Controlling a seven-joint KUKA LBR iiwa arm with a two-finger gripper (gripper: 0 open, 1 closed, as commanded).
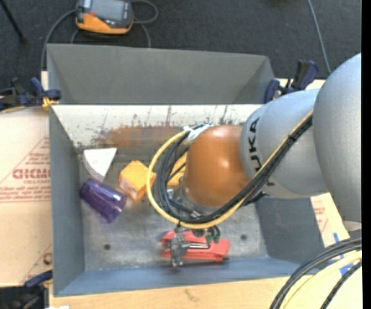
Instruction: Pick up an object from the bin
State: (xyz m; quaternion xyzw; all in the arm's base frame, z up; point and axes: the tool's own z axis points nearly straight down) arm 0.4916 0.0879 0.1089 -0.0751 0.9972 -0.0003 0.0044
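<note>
Dark floor (198, 18), even light, orange and grey handheld device (105, 11) lying on it, upper left

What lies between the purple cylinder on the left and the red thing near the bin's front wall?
Nothing: in the camera view the stretch of bin floor between the purple cylinder and the red thing is bare grey metal.

One grey bin (66, 192) holds four loose things that can be counted: one white wedge (100, 161), one yellow block (134, 177), one purple tube (100, 199) and one red flat piece (201, 250). A bit more yellow shows beside the arm's cables; whether it is a fifth thing cannot be told. Outside the bin, one orange and black handheld device (105, 11) lies on the floor.
</note>
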